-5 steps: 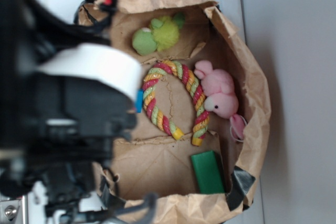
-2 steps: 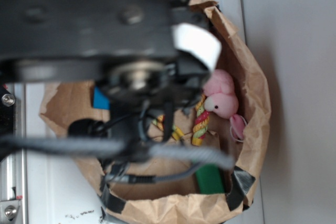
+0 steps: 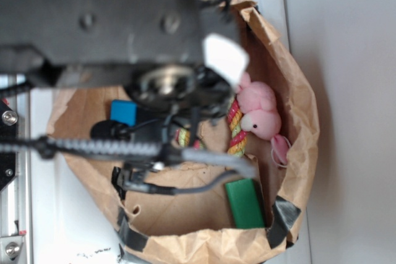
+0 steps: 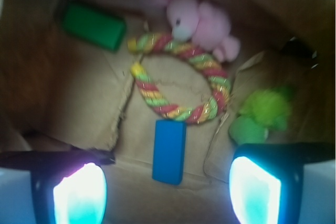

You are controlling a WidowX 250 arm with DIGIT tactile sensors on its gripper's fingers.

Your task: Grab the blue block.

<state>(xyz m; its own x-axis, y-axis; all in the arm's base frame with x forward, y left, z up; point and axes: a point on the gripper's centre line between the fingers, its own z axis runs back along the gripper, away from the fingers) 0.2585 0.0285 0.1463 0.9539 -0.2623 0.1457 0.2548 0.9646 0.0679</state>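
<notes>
I see the blue block [image 4: 169, 151] lying flat on the brown paper floor of the bag [image 3: 297, 122]. In my wrist view its long side runs up and down, tipped just a little. It sits in the space between my two fingers, a bit ahead of them.

My gripper [image 4: 167, 192] is wide open and holds nothing. The finger pads [image 4: 80, 195] glow at the bottom corners.

The top end of the block almost touches the rope ring [image 4: 178, 80]. Past the ring lies the pink bunny [image 4: 202, 22]. The green block [image 4: 94, 24] is far off to the upper left. The fuzzy green toy [image 4: 260, 114] is on the right, near my right finger.

There is bare paper on both sides of the block. The bag walls rise all around.
</notes>
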